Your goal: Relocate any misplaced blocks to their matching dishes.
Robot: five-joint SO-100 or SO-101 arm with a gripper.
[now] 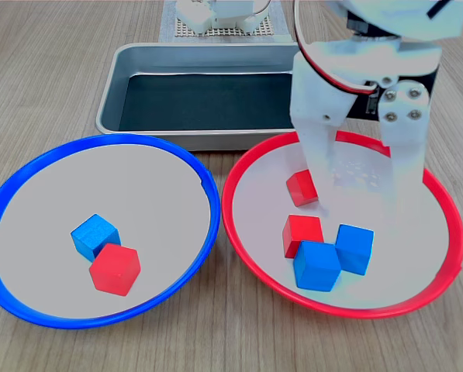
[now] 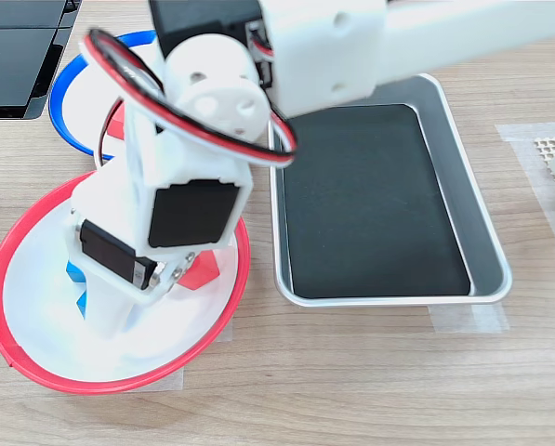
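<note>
wood-grain tabletop under me, my white gripper point(image 1: 357, 203) hangs spread wide and empty over the red-rimmed round dish point(image 1: 250, 236), where two small matte blue cubes point(image 1: 333, 254) look light and rigid, best pinched across opposite flat faces

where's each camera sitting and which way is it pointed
First exterior view: raised above the table's front, facing the arm's base; blue-rimmed dish on the first exterior view's left, red-rimmed dish right, grey tray behind; the open gripper hangs over the red-rimmed dish.
Second exterior view: high, looking steeply down from the first exterior view's right; the arm hides most of the red-rimmed dish, with the tray on the second exterior view's right.
Shared: both dishes, tray, arm.
</note>
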